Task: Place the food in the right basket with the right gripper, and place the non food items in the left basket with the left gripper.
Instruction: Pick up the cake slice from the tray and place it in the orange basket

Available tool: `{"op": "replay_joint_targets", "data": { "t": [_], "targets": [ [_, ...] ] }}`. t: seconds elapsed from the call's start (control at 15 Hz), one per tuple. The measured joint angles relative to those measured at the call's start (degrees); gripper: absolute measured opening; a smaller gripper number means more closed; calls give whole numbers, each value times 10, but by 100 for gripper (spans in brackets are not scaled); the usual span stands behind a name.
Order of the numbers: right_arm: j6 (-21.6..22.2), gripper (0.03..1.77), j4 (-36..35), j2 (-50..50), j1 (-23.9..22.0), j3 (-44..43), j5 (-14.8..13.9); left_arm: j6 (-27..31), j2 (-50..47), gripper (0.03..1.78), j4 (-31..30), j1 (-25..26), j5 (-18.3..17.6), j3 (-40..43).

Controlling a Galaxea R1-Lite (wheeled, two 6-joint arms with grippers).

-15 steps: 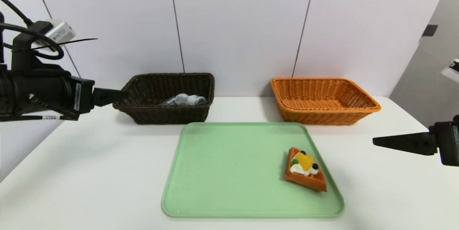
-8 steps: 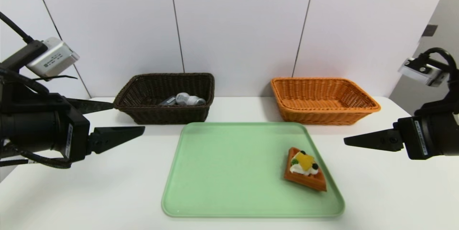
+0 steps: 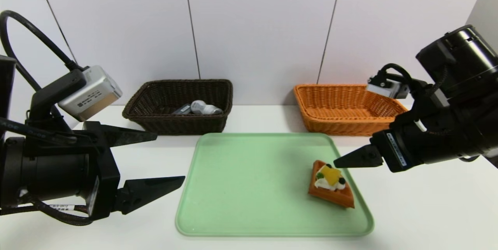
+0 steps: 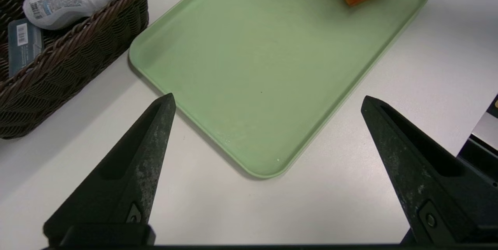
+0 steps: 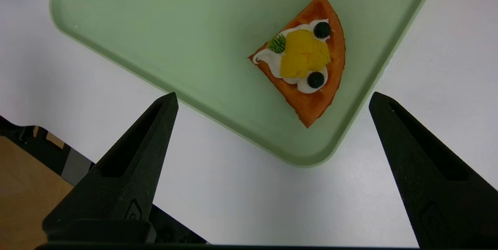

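over in the left basket (image 3: 181,106) the bottle (image 3: 205,107) sits done — only the waffle (image 3: 331,184) waits, right end effector (image 5: 272,102) spread wide above it — left end effector (image 4: 266,102) spread, empty

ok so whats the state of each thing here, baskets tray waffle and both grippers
waffle slice: lying flat on the tray near its right edge, not gripped
green tray: on the table, holding only the waffle slice
brown basket: upright, holds a white bottle and a flat grey pack
orange basket: upright, nothing in it
left gripper: jaws open, holding nothing
right gripper: jaws open, above the waffle slice
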Motion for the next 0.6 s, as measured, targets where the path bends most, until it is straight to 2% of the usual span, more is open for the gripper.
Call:
{"op": "replay_joint_targets", "data": {
  "t": [0.27,0.6],
  "targets": [
    [-1,170,20,46,29,-25,-57,23,5,169,-1,-11,1,6],
    [3,170,49,75,37,-37,-66,23,8,169,-2,-11,7,5]
  ]
}}
